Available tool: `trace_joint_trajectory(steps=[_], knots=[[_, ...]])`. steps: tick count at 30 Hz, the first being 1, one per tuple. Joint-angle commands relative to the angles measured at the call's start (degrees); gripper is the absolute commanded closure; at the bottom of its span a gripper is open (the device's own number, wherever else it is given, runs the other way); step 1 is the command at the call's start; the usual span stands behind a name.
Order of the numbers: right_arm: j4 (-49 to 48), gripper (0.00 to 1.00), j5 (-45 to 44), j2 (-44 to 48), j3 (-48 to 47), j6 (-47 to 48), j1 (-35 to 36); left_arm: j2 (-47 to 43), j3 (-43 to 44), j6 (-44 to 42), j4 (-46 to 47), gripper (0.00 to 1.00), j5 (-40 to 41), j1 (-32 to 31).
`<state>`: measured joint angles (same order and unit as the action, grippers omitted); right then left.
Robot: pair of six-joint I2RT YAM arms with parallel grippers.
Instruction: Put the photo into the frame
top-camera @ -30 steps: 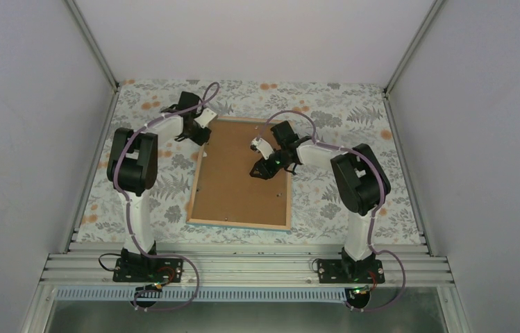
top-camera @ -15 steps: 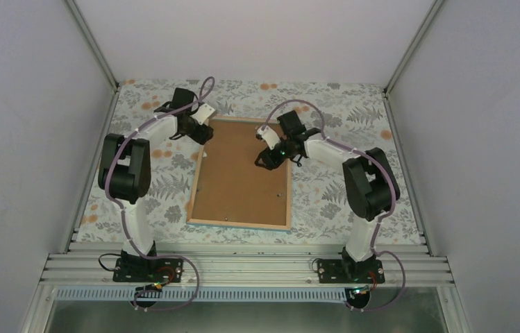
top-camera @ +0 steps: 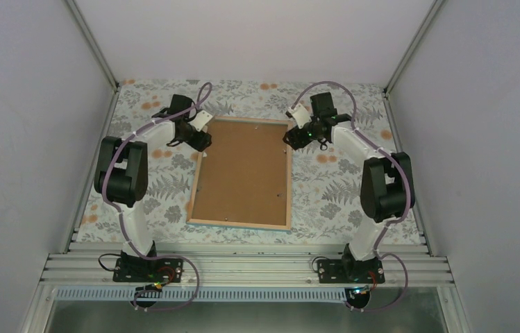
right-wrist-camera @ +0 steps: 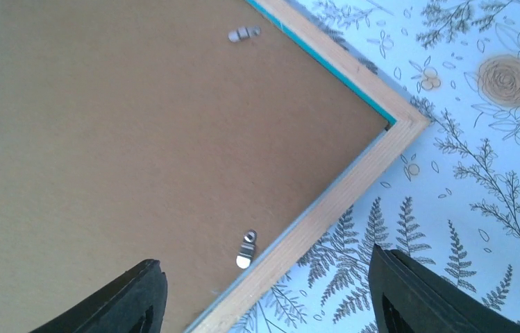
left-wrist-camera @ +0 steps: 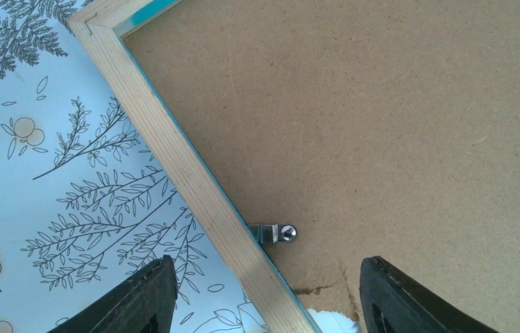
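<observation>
Frame (top-camera: 239, 224) lies back-up on your table (top-camera: 354, 194), backing board (top-camera: 243, 170) inside it. Left gripper (left-wrist-camera: 267, 277) hangs above frame's left rail, jaws released, empty. Right gripper (right-wrist-camera: 264, 277) above frame's far-right corner, jaws spread, empty.

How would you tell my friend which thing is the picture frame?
Look at the flowery table. In its middle lies a flat rectangle, face down: the frame. It alone has a pale wood rim, a thin teal edge and a plain brown backing board with little metal clips.
</observation>
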<state>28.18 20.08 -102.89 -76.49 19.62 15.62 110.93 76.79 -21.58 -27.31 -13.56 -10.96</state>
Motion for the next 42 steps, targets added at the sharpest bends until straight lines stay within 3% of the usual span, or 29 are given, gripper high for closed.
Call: trace_joint_trajectory(steps=[1, 6, 12, 29, 42], knots=[[3.38, 0.27, -5.77, -2.41, -2.22, 6.29, 0.50, 0.07, -0.16, 0.25, 0.90, 0.34, -0.19, 0.41], [4.92, 0.20, -11.35, -5.10, -4.61, 6.91, 0.47, 0.89, 0.10, 0.31, 0.68, 0.34, -0.32, 0.38], [7.67, 0.19, -9.42, -9.38, -5.76, 3.74, 0.77, 1.35, -0.10, 0.40, 1.02, 0.34, -0.32, 0.37], [2.93, 0.29, -11.64, -12.67, -1.24, -6.68, 3.24, 1.98, -1.01, 1.15, 1.90, 0.34, -0.83, 0.32], [-2.76, 0.48, -15.40, -14.20, 2.40, -12.27, 3.41, 1.59, -1.96, 1.02, 2.28, 0.35, -0.94, -0.29]])
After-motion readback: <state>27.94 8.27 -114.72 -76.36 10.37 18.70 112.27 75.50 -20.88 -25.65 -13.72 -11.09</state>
